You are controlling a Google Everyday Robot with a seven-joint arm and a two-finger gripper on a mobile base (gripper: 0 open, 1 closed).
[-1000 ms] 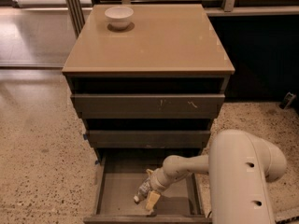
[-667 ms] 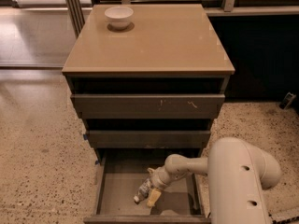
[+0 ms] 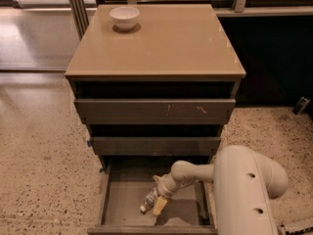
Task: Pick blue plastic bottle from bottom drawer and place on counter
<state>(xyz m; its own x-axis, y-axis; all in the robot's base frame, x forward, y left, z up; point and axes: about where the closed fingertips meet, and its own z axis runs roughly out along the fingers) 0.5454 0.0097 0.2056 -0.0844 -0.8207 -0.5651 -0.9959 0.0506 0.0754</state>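
The bottom drawer [image 3: 117, 199] is pulled open under two shallower drawers. The blue plastic bottle [image 3: 148, 200] lies on its flat floor, white cap toward the front left. My gripper [image 3: 155, 203] reaches down into the drawer from my white arm [image 3: 244, 190] at the right and sits right at the bottle, with a tan fingertip [image 3: 159, 207] beside it. The bottle rests low in the drawer. The tan counter [image 3: 161, 38] is the cabinet's glossy top.
A white bowl [image 3: 124, 17] stands at the counter's back left corner. The two upper drawers [image 3: 154, 111] are slightly open above the bottom one. Speckled floor lies left and right of the cabinet. A dark wall and railing stand behind.
My gripper has stayed at the bottle inside the bottom drawer, shifting only slightly. The bottle has not left the drawer floor.
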